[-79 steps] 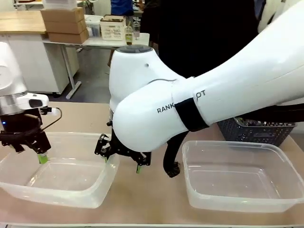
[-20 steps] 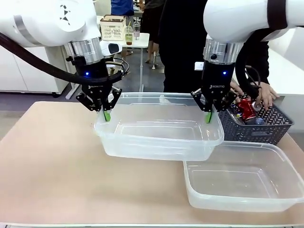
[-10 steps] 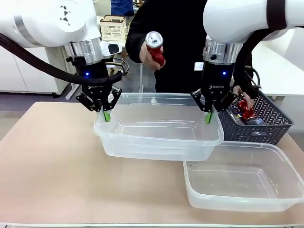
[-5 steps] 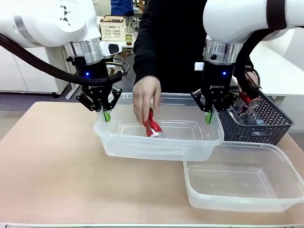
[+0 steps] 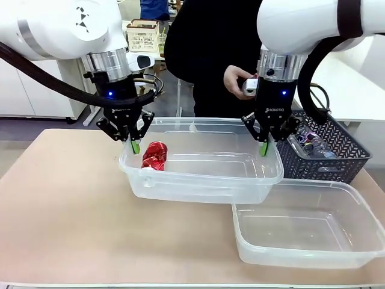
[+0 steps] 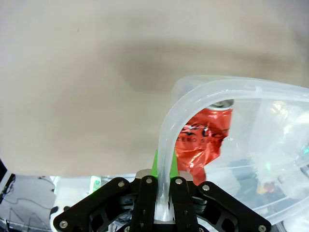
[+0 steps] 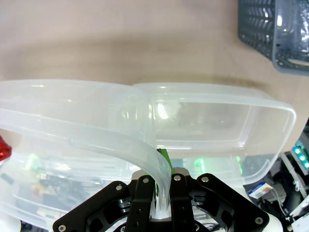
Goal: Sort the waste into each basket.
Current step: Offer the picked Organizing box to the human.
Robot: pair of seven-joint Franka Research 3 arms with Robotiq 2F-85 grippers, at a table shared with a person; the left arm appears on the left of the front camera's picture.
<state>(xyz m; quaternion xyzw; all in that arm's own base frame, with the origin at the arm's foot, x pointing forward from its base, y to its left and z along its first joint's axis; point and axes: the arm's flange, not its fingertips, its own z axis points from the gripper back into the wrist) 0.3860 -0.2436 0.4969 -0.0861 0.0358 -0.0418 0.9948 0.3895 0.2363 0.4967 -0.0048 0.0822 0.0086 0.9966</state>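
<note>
Both arms hold one clear tub (image 5: 204,180) up above the table. My left gripper (image 5: 135,145) is shut on its left rim (image 6: 166,145), and my right gripper (image 5: 263,146) is shut on its right rim (image 7: 145,164). A crushed red can (image 5: 154,156) lies inside the tub at its left end, also seen through the wall as the red can (image 6: 203,142). A second clear tub (image 5: 307,229) rests on the table at the front right, the same second tub (image 7: 217,121) lying below in the right wrist view. A person's hand (image 5: 236,81) hovers behind the right gripper.
A dark grey slotted basket (image 5: 322,158) holding bottles and cans stands at the back right, by the raised tub, and shows as the grey basket (image 7: 275,29) in the right wrist view. The tan tabletop (image 5: 66,205) spreads left and front of the tubs.
The person put a red can into the raised tub and pulled the hand back; the can now lies at the tub's left end. Before that, both grippers shut on the tub and lifted it.
</note>
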